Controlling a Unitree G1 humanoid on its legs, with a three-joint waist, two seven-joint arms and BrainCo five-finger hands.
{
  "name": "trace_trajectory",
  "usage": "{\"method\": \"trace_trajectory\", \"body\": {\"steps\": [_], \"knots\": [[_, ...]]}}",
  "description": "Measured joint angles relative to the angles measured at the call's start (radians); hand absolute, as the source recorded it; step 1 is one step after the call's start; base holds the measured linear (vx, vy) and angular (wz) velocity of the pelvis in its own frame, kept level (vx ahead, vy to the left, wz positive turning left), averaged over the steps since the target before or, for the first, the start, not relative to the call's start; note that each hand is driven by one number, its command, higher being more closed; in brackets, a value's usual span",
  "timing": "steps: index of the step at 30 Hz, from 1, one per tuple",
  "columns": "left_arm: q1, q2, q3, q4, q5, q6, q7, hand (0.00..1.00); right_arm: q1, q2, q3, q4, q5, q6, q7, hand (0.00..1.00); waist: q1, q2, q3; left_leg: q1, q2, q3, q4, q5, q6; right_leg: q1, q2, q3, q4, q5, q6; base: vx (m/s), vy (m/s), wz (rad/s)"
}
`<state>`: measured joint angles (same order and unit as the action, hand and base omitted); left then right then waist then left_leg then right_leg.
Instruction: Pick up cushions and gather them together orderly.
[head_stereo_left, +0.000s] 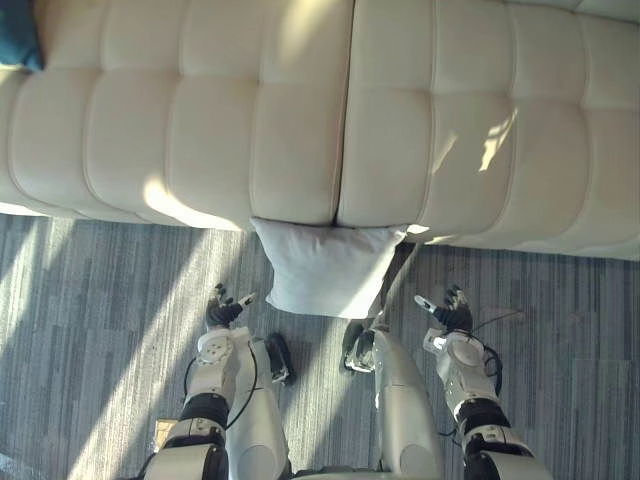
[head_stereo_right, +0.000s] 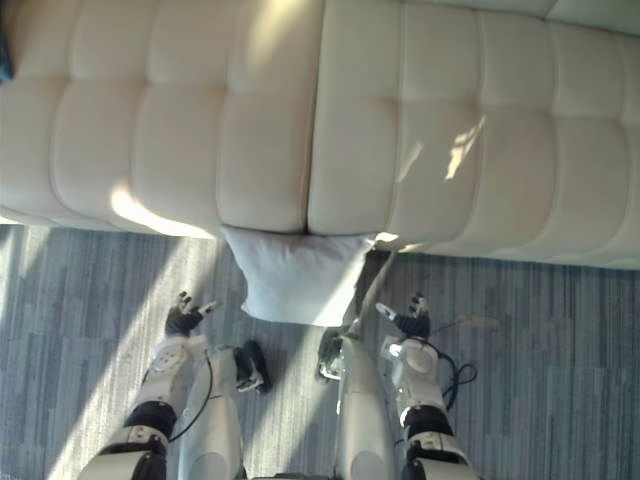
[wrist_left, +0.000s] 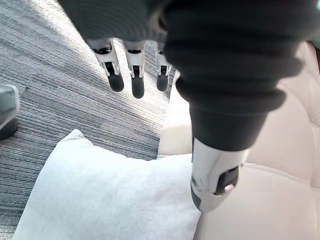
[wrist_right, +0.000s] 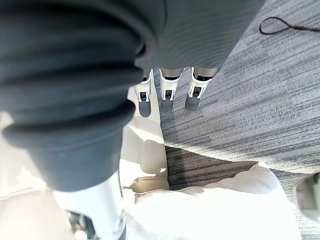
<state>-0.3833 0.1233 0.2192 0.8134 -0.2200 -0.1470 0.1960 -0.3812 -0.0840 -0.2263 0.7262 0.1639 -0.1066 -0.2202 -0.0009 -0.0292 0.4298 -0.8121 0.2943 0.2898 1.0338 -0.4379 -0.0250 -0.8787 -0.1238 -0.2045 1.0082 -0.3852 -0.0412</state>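
The white cushion (head_stereo_left: 325, 268) is found on the floor (head_stereo_left: 100, 300) against the sofa (head_stereo_left: 300, 110) front, its long side along that front. It lies between the hands, the left hand (head_stereo_left: 224, 311) judged slightly nearer than the right hand (head_stereo_left: 447, 311). Both are held spread and empty

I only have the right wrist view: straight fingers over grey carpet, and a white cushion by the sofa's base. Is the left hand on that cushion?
Observer: No. The left hand hangs over the carpet beside the white cushion, apart from it, with its fingers open and holding nothing.
Operator: Is there any other cushion to gather?
Observer: Yes. What looks like a dark teal cushion lies on the sofa seat, far off to the robot's left and cut off by the corner of the left eye view.
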Motion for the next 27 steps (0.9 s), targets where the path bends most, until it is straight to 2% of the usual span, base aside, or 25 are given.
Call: {"method": "trace_trajectory", "body": {"steps": [9,15,19,23,27], "knots": [[-0.158,0.072,0.002,-0.021,-0.021,0.0,0.0,0.0,-0.188,-0.011,0.017,0.036,-0.001,0.001,-0.016,0.0,-0.002,-0.006,0.026,-0.29,0.026,-0.029,0.146,0.011,0.026,-0.275,-0.01,0.0,0.119,0.029,-0.035,-0.18,-0.008,-0.02],[-0.321,0.159,0.0,-0.038,-0.059,-0.001,-0.002,0.0,-0.362,-0.075,0.037,0.066,0.013,0.001,-0.014,0.0,-0.005,-0.011,0.034,-0.471,0.027,-0.046,0.165,0.048,0.036,-0.444,-0.017,-0.011,0.134,0.059,-0.043,-0.09,-0.021,0.04],[-0.429,0.242,-0.005,-0.046,-0.085,-0.012,-0.003,0.0,-0.49,-0.151,0.047,0.083,0.038,0.002,-0.016,0.0,-0.006,-0.012,0.069,-0.568,0.029,-0.048,0.168,0.068,0.042,-0.537,-0.017,-0.013,0.133,0.085,-0.05,-0.08,0.012,-0.02],[-0.508,0.296,-0.044,-0.048,-0.096,-0.022,-0.003,0.0,-0.588,-0.19,0.126,0.079,0.055,-0.004,-0.022,0.0,-0.004,-0.014,0.089,-0.647,0.038,-0.048,0.187,0.071,0.044,-0.617,-0.015,-0.013,0.142,0.096,-0.053,-0.06,0.029,-0.08],[-0.569,0.296,-0.104,-0.06,-0.095,-0.026,-0.001,0.0,-0.68,-0.178,0.199,0.075,0.075,-0.02,-0.052,0.0,0.001,-0.014,0.089,-0.69,0.04,-0.047,0.191,0.07,0.044,-0.662,-0.015,-0.012,0.148,0.097,-0.056,-0.04,0.018,-0.02]]}}
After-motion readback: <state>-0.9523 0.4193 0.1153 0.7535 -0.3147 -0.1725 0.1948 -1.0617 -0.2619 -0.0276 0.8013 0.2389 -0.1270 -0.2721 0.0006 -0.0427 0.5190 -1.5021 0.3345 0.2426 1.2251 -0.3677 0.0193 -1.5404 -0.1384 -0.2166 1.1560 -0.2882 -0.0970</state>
